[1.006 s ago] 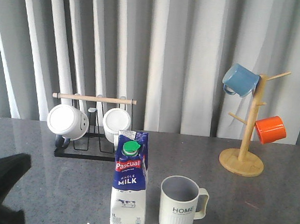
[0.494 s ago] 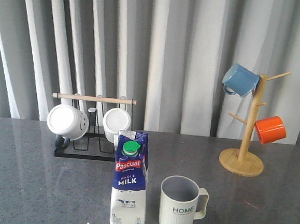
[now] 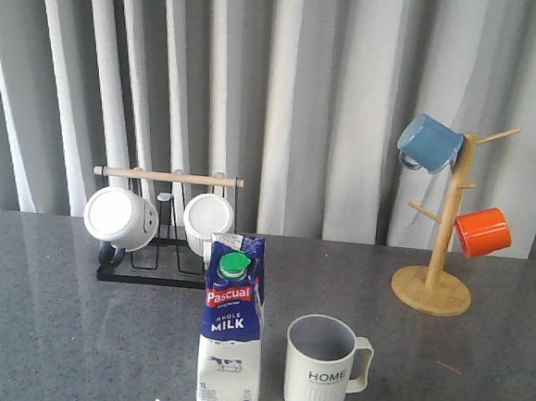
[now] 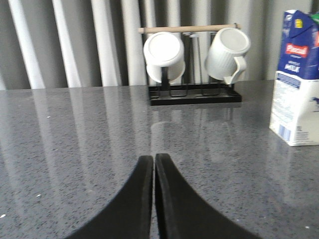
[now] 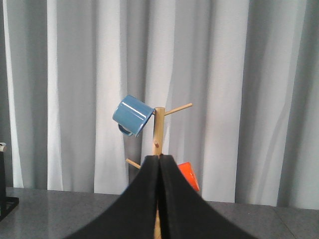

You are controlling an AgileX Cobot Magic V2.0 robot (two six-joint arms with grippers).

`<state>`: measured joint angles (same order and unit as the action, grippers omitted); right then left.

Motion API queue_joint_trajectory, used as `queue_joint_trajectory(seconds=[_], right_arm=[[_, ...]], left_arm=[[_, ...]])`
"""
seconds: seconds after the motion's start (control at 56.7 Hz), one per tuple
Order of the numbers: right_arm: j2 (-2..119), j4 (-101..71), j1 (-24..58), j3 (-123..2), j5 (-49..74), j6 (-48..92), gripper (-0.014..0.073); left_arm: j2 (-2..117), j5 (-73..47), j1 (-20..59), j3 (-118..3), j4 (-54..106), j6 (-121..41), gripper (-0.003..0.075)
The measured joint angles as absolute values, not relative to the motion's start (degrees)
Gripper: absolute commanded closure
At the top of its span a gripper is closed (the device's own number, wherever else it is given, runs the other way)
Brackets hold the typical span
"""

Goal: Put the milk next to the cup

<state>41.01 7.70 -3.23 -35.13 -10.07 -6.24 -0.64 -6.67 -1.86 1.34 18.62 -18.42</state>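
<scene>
The milk (image 3: 231,326), a blue-and-white carton with a green cap and red "Pascual" label, stands upright at the table's front middle. The cup (image 3: 325,367), a pale ribbed mug lettered "HOME", stands just to its right, a small gap apart. The milk also shows in the left wrist view (image 4: 298,79). My left gripper (image 4: 153,158) is shut and empty, low over the table, well apart from the carton. My right gripper (image 5: 159,158) is shut and empty, facing the mug tree. Neither gripper shows in the front view.
A black rack (image 3: 164,220) with a wooden bar holds two white mugs (image 3: 121,218) behind the milk. A wooden mug tree (image 3: 437,270) at the back right carries a blue mug (image 3: 429,143) and an orange mug (image 3: 482,231). Grey curtains hang behind the grey table (image 3: 53,332).
A dark arm part at the front view's lower left two seconds ago has left the view. The milk and the cup have not moved.
</scene>
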Motion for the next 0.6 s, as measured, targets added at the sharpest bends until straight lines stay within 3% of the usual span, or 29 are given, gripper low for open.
queue_joint_trajectory(seconds=[0.6], right_arm=[[41.01,7.70,-3.23,-35.13,-10.07,-6.24,0.0602]], left_arm=[[-0.69,-7.19,-5.12,1.34,18.44,-18.91,0.0726]])
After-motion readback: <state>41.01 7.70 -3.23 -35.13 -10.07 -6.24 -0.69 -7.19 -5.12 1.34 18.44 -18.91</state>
